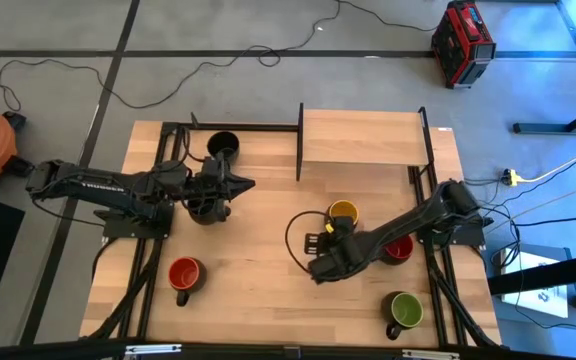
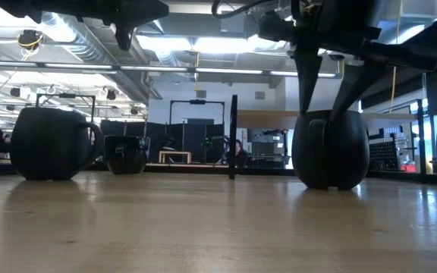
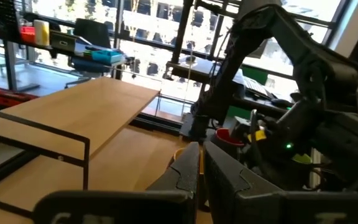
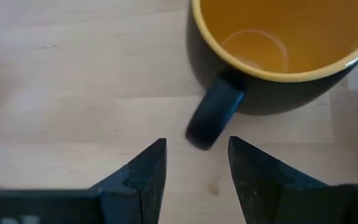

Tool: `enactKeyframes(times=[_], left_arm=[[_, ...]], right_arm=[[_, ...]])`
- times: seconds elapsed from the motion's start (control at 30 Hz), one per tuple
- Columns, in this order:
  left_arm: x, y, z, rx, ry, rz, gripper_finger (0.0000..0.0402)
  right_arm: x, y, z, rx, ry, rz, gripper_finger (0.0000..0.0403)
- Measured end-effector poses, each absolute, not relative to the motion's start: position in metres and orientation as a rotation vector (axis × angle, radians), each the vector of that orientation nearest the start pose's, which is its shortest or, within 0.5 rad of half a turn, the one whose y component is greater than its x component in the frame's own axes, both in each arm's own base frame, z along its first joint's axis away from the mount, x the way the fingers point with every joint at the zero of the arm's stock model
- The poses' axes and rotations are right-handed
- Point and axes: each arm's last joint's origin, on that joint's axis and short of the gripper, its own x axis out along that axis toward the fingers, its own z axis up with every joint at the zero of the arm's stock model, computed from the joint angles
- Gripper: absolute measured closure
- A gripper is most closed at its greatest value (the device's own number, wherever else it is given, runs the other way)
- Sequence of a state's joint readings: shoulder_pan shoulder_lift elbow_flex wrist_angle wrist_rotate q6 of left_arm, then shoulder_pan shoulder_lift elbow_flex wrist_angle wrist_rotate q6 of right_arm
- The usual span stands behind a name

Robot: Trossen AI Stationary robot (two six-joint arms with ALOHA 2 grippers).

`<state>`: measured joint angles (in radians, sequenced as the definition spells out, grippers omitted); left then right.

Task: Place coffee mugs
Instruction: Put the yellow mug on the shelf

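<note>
Yellow mug [image 4: 272, 43] handle, right gripper [image 4: 196, 163] jaws parted (empty)

Bare table [image 1: 258, 275] lies between red mug [image 1: 184, 273] and yellow mug [image 1: 343, 212].

A lab or workshop — the low view shows exposed ceiling ducts [image 2: 89, 47], strip lights and benches crowded with equipment. The wooden table [image 1: 258, 270] stands on grey concrete floor [image 1: 268, 90] strewn with cables [image 1: 218, 62] — a red power unit [image 1: 462, 42] nearby.
</note>
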<state>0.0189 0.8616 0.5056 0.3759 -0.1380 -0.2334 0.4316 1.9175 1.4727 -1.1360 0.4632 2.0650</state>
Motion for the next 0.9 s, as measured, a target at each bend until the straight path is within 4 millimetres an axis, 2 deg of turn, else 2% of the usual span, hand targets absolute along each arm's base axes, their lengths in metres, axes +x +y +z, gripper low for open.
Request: enactKeyframes(times=[0.17,0.37,0.53,0.67,0.9], left_arm=[[0.195,0.008,0.277,-0.234,-0.039,0.155,0.0388],[0.195,0.008,0.277,-0.234,-0.04,0.155,0.0388],[0.195,0.008,0.277,-0.234,-0.044,0.155,0.0388],[0.195,0.008,0.277,-0.234,-0.045,0.155,0.0388],[0.195,0.008,0.277,-0.234,-0.044,0.155,0.0388]], right_arm=[[0.33,0.134,0.201,1.007,0.706,-1.317,0.0242],[0.339,0.126,0.184,0.977,0.688,-1.369,0.0242],[0.334,0.124,0.184,0.934,0.704,-1.405,0.0245],[0.322,0.132,0.186,0.88,0.728,-1.457,0.0269],[0.315,0.143,0.186,0.855,0.736,-1.439,0.0329]])
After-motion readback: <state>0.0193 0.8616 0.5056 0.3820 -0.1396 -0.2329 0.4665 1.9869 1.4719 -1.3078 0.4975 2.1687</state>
